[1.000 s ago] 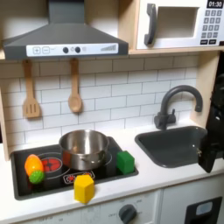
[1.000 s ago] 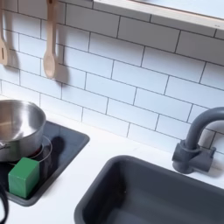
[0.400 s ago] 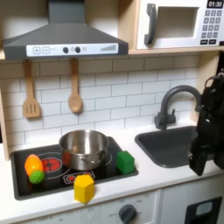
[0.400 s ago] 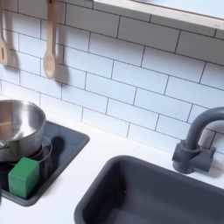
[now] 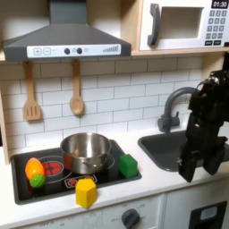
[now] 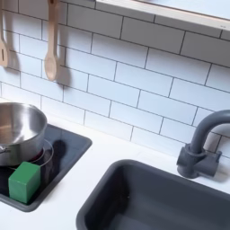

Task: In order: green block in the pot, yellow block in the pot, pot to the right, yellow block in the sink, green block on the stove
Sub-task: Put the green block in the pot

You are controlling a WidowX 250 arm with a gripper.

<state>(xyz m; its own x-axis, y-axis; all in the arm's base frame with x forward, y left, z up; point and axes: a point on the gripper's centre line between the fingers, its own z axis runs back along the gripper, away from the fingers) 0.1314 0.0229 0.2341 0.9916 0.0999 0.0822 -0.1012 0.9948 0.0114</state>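
While above the sink (image 5: 175,148), the hand (image 5: 199,166); blocks untouched

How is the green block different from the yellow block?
In the first exterior view, the green block is dark green and sits on the black stove right of the pot; the yellow block is bright yellow and stands at the stove's front edge, nearer the camera. Both are small blocks outside the pot.

Even, soft indoor light — both views slightly blurry, low-resolution.
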